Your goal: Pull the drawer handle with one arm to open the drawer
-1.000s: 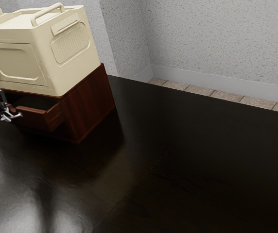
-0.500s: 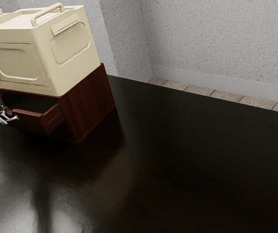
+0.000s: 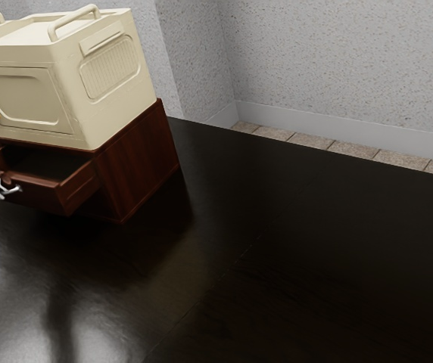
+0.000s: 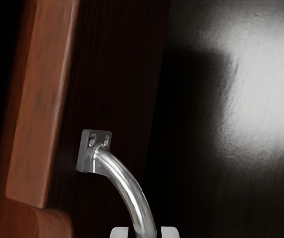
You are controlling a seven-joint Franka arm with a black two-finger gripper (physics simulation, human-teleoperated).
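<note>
The black two-finger gripper point(image 3: 0, 189) is at the exterior view's left edge, closed on the curved, shiny silver metal handle point(image 4: 124, 186), with a pale fingertip point(image 4: 170, 232) on either side of the bar. A small metal plate point(image 4: 86, 154) joins the handle to the front of the reddish-brown wooden drawer point(image 3: 41, 199), which stands partly open, its dark interior showing. The drawer sits in a reddish-brown wooden cabinet point(image 3: 137, 165) on the glossy black table point(image 3: 292, 257), and a cream box with rounded handles point(image 3: 88, 128) rests on top of the cabinet.
</note>
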